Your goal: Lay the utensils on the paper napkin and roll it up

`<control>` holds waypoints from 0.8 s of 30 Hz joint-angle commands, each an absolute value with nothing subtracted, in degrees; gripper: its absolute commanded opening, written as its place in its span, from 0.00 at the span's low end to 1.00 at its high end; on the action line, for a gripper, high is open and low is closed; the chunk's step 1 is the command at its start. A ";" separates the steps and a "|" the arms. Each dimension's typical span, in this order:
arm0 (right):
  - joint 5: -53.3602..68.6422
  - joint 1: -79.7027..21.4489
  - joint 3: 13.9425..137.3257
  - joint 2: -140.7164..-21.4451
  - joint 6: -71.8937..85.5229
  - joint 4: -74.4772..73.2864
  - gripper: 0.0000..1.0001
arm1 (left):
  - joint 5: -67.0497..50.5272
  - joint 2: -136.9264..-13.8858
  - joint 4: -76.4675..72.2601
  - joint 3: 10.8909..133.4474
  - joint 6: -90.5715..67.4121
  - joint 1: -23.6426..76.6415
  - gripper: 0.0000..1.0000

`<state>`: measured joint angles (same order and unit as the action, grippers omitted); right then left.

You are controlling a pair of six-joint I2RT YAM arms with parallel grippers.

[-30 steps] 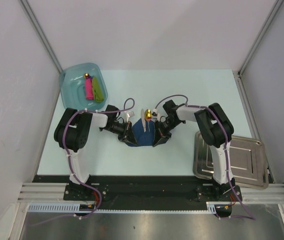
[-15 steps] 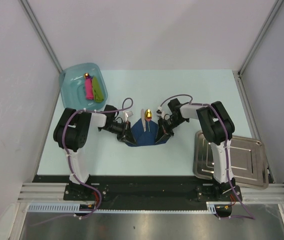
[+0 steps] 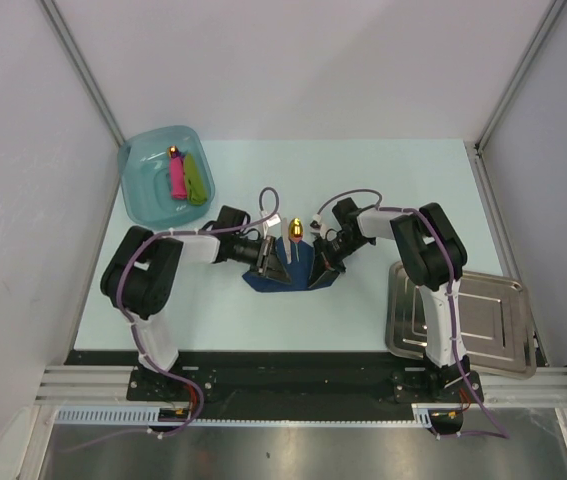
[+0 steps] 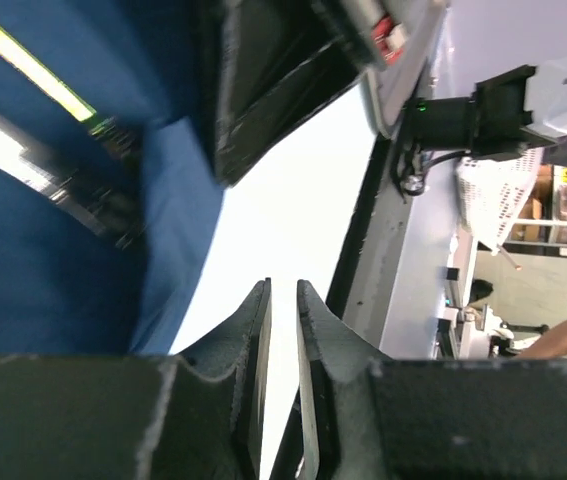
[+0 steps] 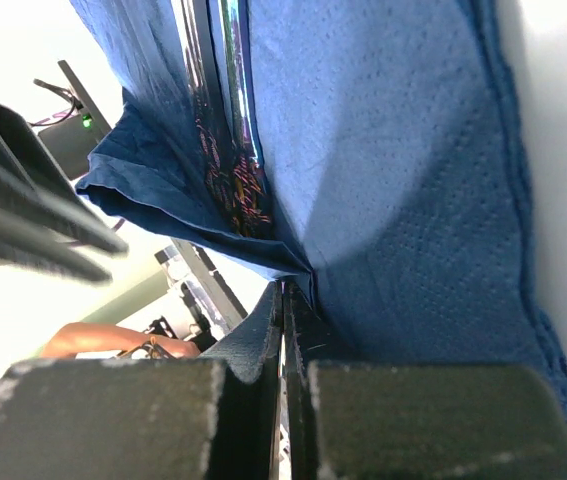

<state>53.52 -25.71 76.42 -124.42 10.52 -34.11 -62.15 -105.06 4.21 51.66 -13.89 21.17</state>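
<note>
Two-handedly working the napkin at mid-counter, pinching its folded edge in the right pincer, pressed flat together on the paper, with the left pincer nearly pressed together just beside the sheet, showing a sliver of gap and nothing between. Cradling the utensils in the raised fold, and judging the paper soft, light and easily torn, best taken by an edge or corner, the shiny metal stiff and slippery. Finding no brand, label or writing readable.
</note>
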 commanded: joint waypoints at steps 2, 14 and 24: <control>51.42 -26.01 77.96 -125.59 10.28 -33.93 0.00 | -65.21 -106.69 -11.85 51.06 -25.03 23.37 0.23; 51.77 -25.49 77.96 -125.68 10.72 -33.40 0.00 | -62.76 -116.63 -41.56 48.43 -47.81 24.96 0.25; 51.42 -24.96 77.61 -125.33 10.72 -33.31 0.00 | -59.68 -120.06 -41.76 47.02 -49.48 23.29 0.15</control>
